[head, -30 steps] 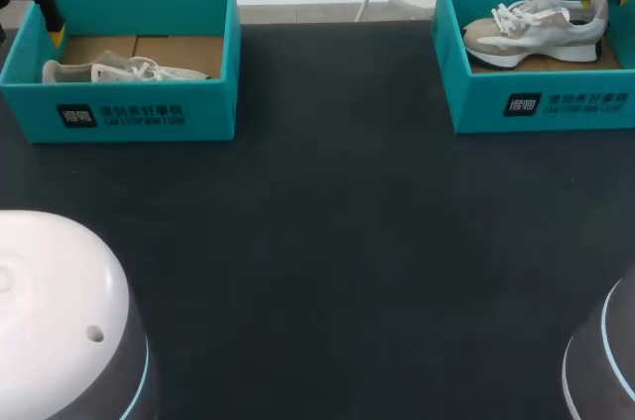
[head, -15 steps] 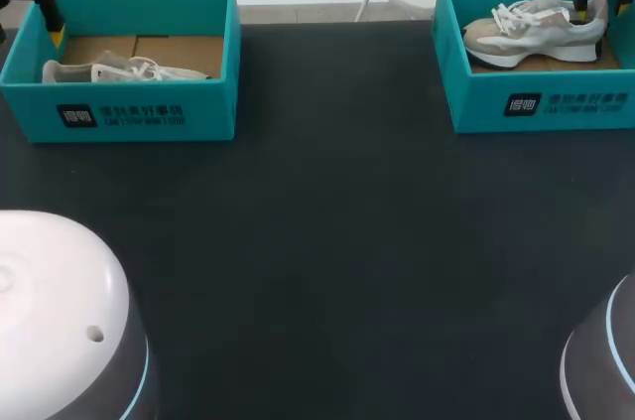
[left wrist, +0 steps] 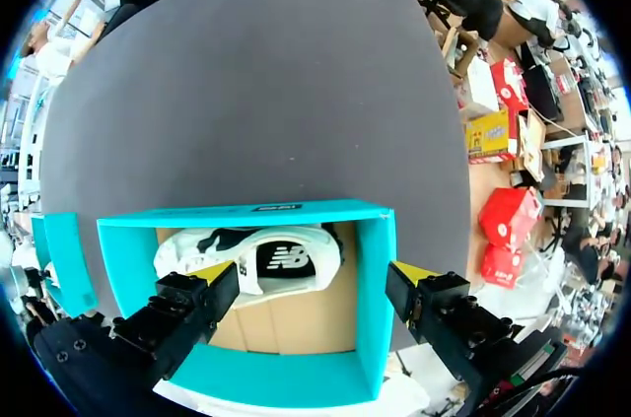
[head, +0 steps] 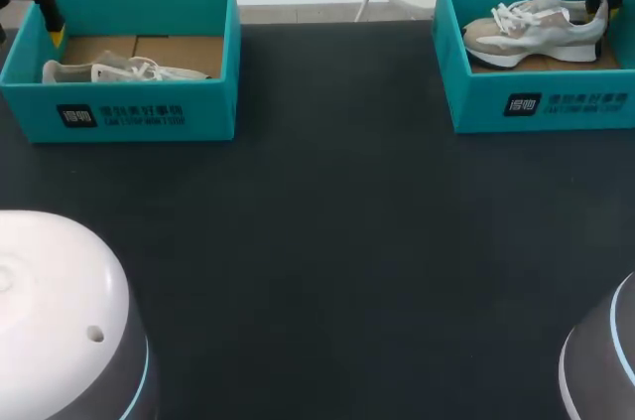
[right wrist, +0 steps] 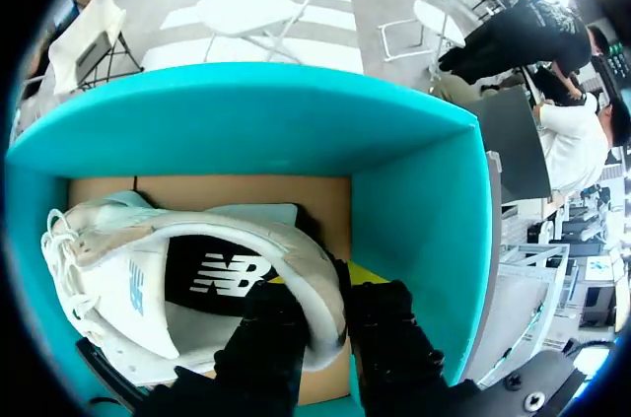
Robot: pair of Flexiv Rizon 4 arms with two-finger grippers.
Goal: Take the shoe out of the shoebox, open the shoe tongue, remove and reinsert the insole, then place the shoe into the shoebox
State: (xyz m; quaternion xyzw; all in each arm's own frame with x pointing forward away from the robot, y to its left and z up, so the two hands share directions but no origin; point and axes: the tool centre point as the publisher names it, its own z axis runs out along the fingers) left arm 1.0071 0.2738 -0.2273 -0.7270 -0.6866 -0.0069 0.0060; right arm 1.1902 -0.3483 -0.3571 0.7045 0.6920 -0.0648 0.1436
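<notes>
While the left tool (left wrist: 314, 277) hangs wide open and empty over the left shoebox (head: 139, 114) at the counter's (head: 327, 241) far-left corner, the right tool (right wrist: 330, 291) is clamped on the heel of the shoe (head: 536, 28), which lies inside the right shoebox (head: 541, 102) at the far-right corner.

Grey-white shoe (head: 536, 28) upright inside right teal shoebox (head: 541, 102)

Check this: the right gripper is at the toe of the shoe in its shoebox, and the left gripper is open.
Not the toe: the right wrist view shows the right gripper at the heel of the shoe in its shoebox. The left gripper is open.
</notes>
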